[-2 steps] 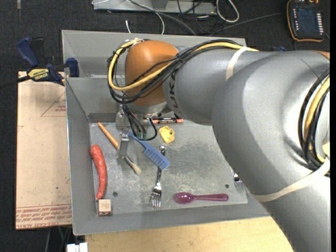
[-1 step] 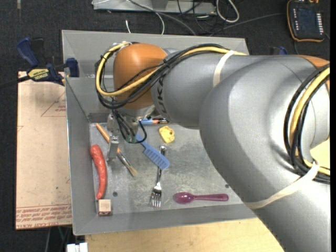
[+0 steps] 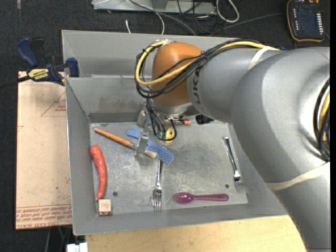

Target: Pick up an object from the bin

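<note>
Gripper (image 3: 142, 147) is down on the flat blue plastic brush (image 3: 163, 154), which lies on the bin floor a bit left of centre, toward the back. The gripper's metal tip covers the brush's middle, so open or closed: can't tell, nor whether it has hold of it. Just left, a slanted orange pencil (image 3: 112, 137), one end reaching the brush. Right behind the gripper, a small yellow-black round bit (image 3: 169, 134), partly under the wrist, hard to ID. In front, a silver metal fork (image 3: 157, 185), tines toward the front wall. Purple plastic spoon (image 3: 201, 197) at front-right, and a second silver utensil (image 3: 231, 160) along the right side. Red chilli-shaped toy (image 3: 98, 171) and small wooden block (image 3: 104, 207) sit by the left wall of the grey metal bin (image 3: 77, 151). Floor btw fork and right utensil is bare but for the purple spoon. Orange wrist cover (image 3: 176, 70) w/ cables hides the floor's back part.
</note>
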### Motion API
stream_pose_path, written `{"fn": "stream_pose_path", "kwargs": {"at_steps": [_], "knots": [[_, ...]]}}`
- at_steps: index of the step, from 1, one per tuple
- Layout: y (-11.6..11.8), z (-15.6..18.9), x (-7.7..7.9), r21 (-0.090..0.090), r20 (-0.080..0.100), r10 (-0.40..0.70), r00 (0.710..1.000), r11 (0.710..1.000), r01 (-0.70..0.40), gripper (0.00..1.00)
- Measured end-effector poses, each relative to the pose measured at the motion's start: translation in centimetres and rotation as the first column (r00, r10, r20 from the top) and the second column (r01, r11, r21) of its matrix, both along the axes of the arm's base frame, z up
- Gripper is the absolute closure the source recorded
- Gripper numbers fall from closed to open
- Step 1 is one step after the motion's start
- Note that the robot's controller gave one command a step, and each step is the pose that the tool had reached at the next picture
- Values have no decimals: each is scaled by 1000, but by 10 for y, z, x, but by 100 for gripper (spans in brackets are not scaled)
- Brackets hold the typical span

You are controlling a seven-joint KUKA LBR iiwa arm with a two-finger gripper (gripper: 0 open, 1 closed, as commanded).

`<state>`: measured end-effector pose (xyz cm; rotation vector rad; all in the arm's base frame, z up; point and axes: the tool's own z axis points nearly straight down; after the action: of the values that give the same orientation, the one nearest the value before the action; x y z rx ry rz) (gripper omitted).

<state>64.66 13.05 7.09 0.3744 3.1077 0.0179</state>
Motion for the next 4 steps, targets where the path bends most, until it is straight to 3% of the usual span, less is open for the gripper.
{"fn": "stream_pose_path", "kwargs": {"at_steps": [1, 2, 3, 4], "knots": [[94, 16, -1, 6, 2, 106, 994, 994, -106, 0], [89, 15, 0, 2, -1, 98, 995, 995, -98, 0], [75, 28, 6, 2, 6, 297, 955, 955, -297, 0], [89, 1, -2, 5, 1, 73, 997, 997, -73, 0]]}}
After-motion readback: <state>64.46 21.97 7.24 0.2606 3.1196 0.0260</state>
